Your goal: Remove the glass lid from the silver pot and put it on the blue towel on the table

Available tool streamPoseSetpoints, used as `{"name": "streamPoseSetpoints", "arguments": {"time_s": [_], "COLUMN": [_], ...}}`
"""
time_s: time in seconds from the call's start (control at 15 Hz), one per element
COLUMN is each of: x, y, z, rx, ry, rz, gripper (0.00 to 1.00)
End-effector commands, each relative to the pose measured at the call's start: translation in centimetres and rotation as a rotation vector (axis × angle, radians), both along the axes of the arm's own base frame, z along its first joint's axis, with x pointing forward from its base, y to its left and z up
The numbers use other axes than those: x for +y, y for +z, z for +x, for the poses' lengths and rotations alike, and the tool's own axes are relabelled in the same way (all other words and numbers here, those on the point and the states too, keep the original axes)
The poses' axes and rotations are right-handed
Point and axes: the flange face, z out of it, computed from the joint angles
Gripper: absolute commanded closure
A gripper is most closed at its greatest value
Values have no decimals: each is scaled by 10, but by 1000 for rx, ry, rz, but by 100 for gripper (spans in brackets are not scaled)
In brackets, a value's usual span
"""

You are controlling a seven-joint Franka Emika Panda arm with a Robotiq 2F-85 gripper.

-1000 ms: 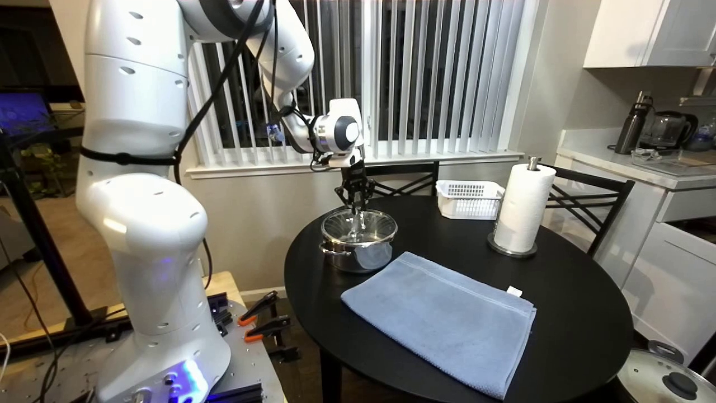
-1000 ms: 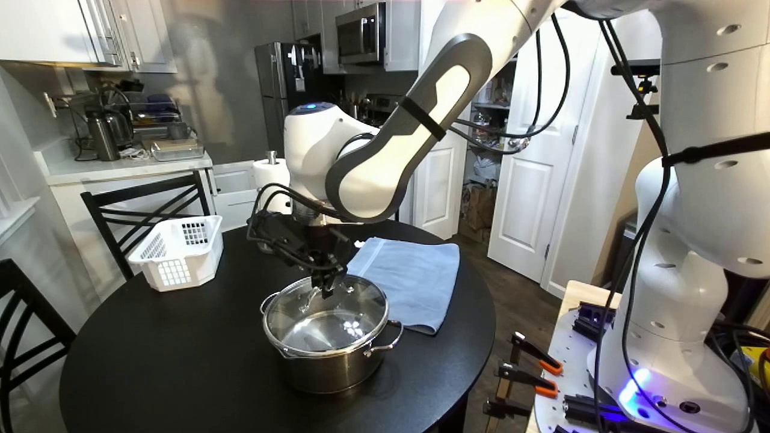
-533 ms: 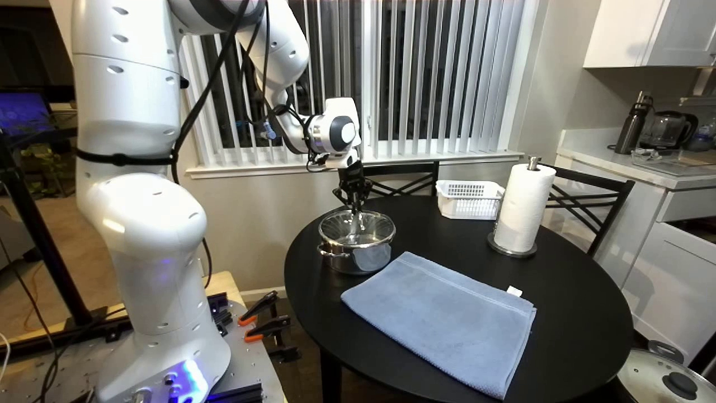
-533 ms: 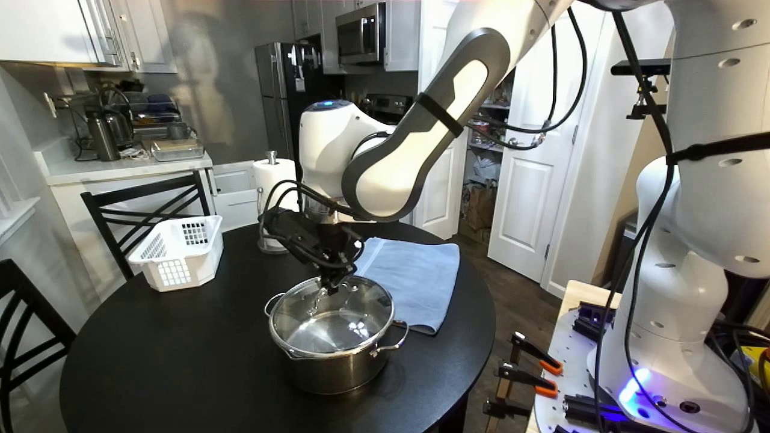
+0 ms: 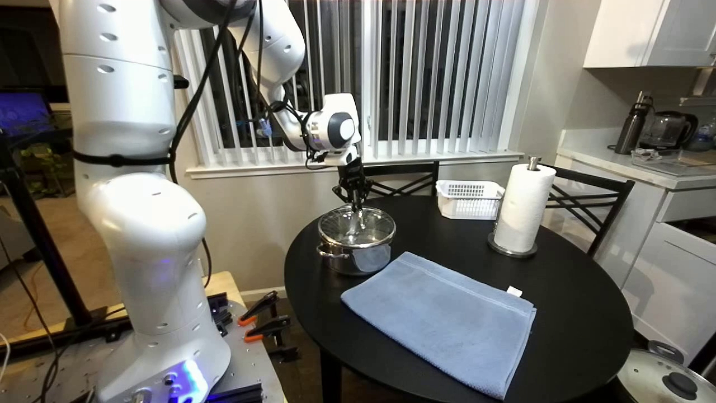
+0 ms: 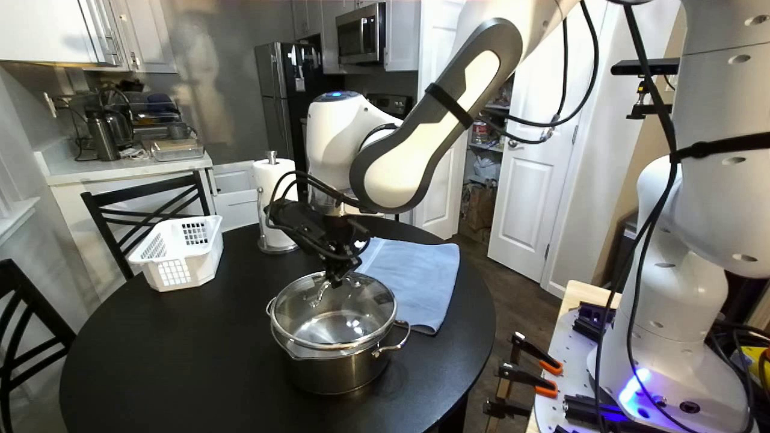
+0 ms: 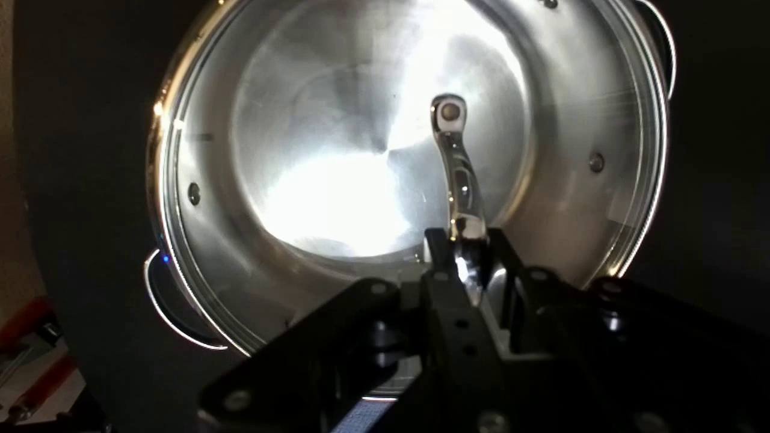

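A: So the glass lid (image 6: 334, 313) is right over the silver pot (image 6: 337, 376), and in an exterior view there's a slim gap between the two rims on the near side. Hard to tell about the far side. How's that thing gonna handle?

B: Stiff and breakable, most likely. It's glass with a metal rim, so it's probably got some weight to it. The place to grab is the shiny arched handle (image 7: 460, 180), and that's what the gripper (image 7: 469, 243) is clamped on. Bare glass would be a bad bet, too slick.

A: Decent spot on the handle?

B: Looks close to the top of the arch, though the handle's other foot is hidden behind the gripper in the wrist view. Polished metal is prob slippery too, and a curved bar can roll, so the lid might swing and dip one side. Slow and level seems smart.

A: And around it?

B: The pot is near the edge of the round black table (image 5: 582, 324) on the side of the robot arm (image 5: 148, 224), so a snag could nudge it. The blue towel (image 5: 442, 319) lies flat just beside the pot; looks soft, should cushion the glass. In an exterior view the white basket (image 5: 472, 201) and paper towel roll (image 5: 524, 207) are along the far edge, prob not in the way.
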Motion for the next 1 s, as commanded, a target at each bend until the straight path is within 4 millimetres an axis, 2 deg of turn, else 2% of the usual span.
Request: {"name": "streamPoseSetpoints", "arguments": {"time_s": [0.0, 0.33, 0.47, 0.67, 0.93], "x": [-18, -42, -60, -97, -134], "y": [38, 52, 51, 48, 52], "z": [-14, -13, -11, -10, -20], "rx": [-50, -63, -58, -40, -26], "ry": [-5, -40, -66, -123, -216], "rz": [11, 34, 59, 122, 181], "gripper": [93, 93, 93, 93, 93]}}
